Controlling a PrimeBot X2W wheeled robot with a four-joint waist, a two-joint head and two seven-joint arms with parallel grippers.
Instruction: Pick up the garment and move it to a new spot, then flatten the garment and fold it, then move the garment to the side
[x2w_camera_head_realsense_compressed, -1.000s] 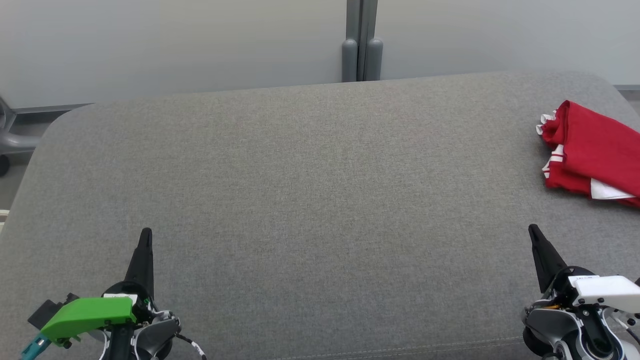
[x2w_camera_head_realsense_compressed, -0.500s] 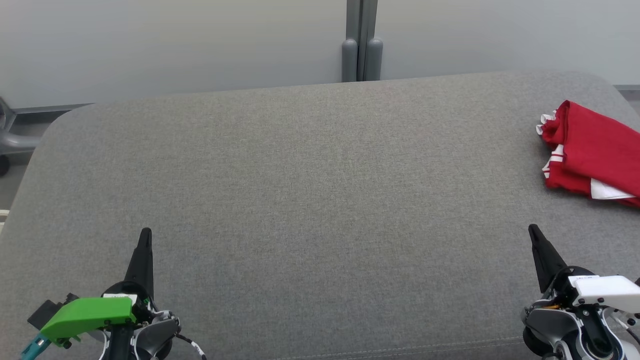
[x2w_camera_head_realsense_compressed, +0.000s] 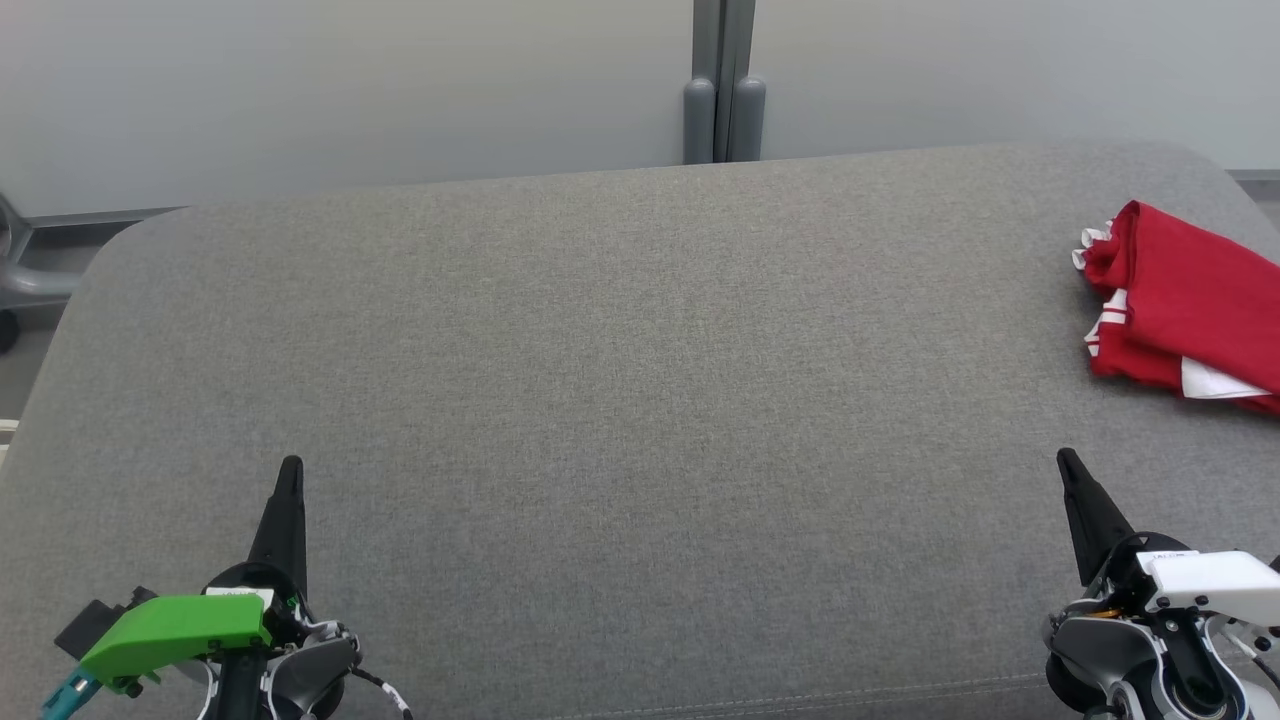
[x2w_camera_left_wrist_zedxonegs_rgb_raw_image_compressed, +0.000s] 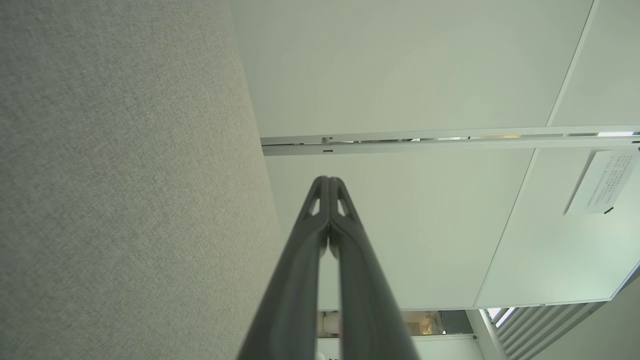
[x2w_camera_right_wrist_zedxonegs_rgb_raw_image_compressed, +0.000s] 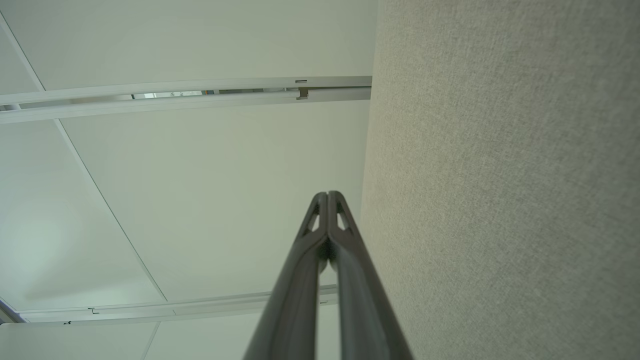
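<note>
Red cloth with white trim, the garment (x2w_camera_head_realsense_compressed: 1190, 290) lies folded at the far right of the grey cushion (x2w_camera_head_realsense_compressed: 640, 400), cut by the head view's edge, apart from the left gripper (x2w_camera_head_realsense_compressed: 290, 465) and right gripper (x2w_camera_head_realsense_compressed: 1063, 456), whose wrist views show fingertips pressed together on nothing.

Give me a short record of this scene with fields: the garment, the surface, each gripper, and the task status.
garment: red with white trim, folded, at the cushion's far right edge
surface: grey fabric cushion
left gripper: shut, holding nothing, near left
right gripper: shut, holding nothing, near right, apart from garment
status: garment not gripped
</note>
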